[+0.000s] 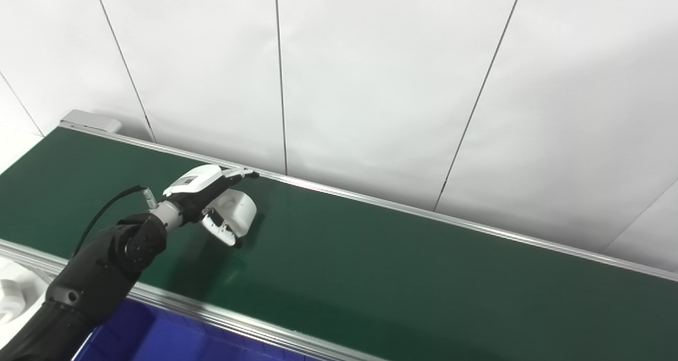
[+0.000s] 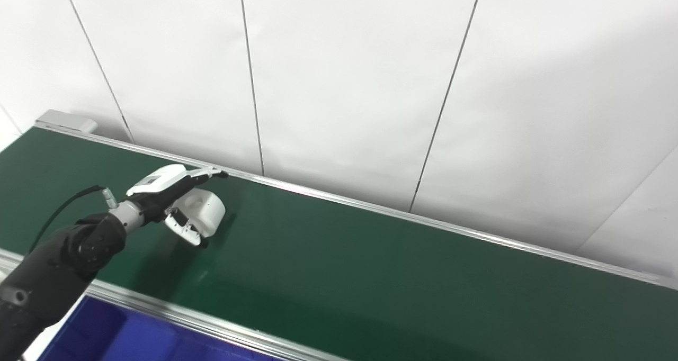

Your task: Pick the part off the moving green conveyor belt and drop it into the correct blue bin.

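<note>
Our left hand (image 1: 214, 202) reaches over the green conveyor belt (image 1: 371, 255), fingers and thumb open around a white part (image 1: 239, 208); a blue bin (image 1: 159, 334) sits below.

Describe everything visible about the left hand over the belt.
The left hand is white with dark fingertips, on a black arm with a cable at the wrist. It reaches out over the green conveyor belt, near its far metal rail. Its fingers stretch forward, thumb below, with a rounded white shape between them; that is a part, not the palm itself. No separate part shows elsewhere on the belt.
</note>
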